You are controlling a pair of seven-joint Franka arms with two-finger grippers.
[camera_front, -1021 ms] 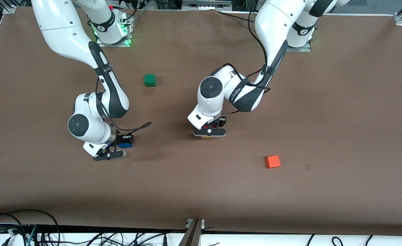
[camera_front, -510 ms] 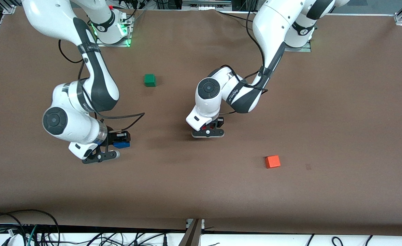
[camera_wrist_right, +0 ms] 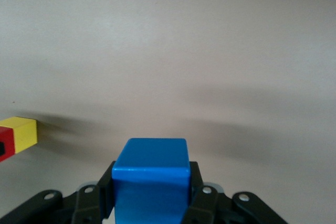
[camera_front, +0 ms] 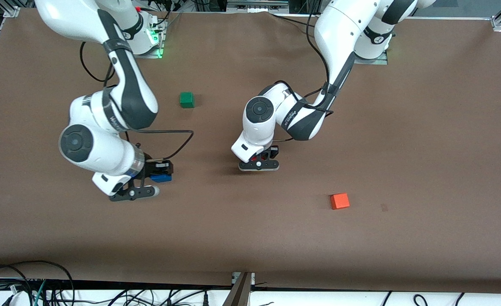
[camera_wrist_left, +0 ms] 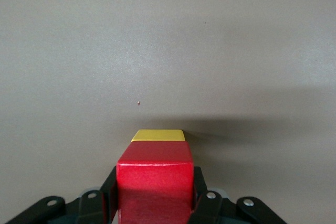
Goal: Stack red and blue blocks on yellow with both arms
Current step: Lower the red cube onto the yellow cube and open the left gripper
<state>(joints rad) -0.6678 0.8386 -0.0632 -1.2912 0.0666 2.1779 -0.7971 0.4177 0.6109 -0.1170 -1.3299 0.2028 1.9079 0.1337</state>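
My left gripper point(camera_front: 260, 163) is shut on the red block point(camera_wrist_left: 155, 179) and holds it directly over the yellow cube point(camera_wrist_left: 157, 135), near the middle of the table. I cannot tell whether the two touch. In the front view the gripper hides the yellow cube and only a sliver of the red block point(camera_front: 254, 160) shows. My right gripper point(camera_front: 157, 175) is shut on the blue block point(camera_wrist_right: 151, 179) and holds it above the table toward the right arm's end. The blue block also shows in the front view point(camera_front: 161, 178). The right wrist view shows the yellow cube point(camera_wrist_right: 22, 131) farther off.
A green cube point(camera_front: 186, 99) lies farther from the front camera, between the two arms. An orange cube point(camera_front: 340, 201) lies nearer the camera, toward the left arm's end. The brown table point(camera_front: 425, 148) has open room round both grippers.
My right arm has lifted the blue block off the table and carried it a little toward the left gripper. My left gripper has barely moved. The yellow edge under it no longer shows.
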